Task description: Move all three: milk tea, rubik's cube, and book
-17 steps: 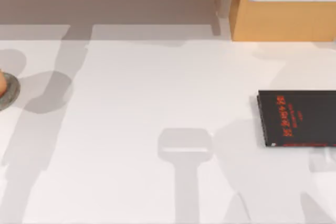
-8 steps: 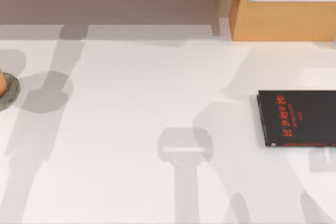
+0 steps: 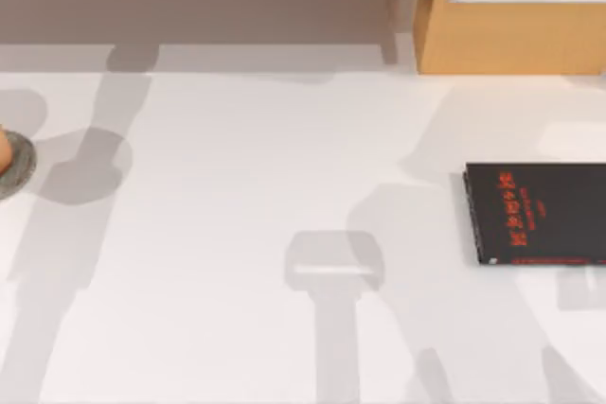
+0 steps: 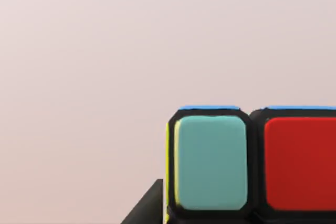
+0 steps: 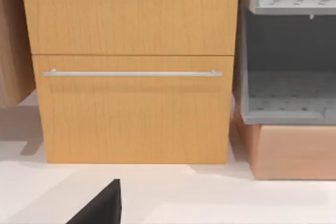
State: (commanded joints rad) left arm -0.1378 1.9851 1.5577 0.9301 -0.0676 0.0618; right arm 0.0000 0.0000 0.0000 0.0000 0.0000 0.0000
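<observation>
White table [image 3: 237,234] holds black book [image 3: 540,213] right, grey disc [image 3: 17,167] left.

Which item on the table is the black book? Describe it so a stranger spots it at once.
Start at the wooden cabinet with the metal handle at the top view's upper right. Below it, on the white table, a thin black book lies flat against the right edge. Its red lettering marks it out.

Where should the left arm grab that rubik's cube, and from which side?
Judging by the left wrist view, grip the rubik's cube across two opposite flat faces, coming straight at the teal-and-red face in front of it. Its square, flat sides suit parallel fingers; corners would likely slip.
</observation>
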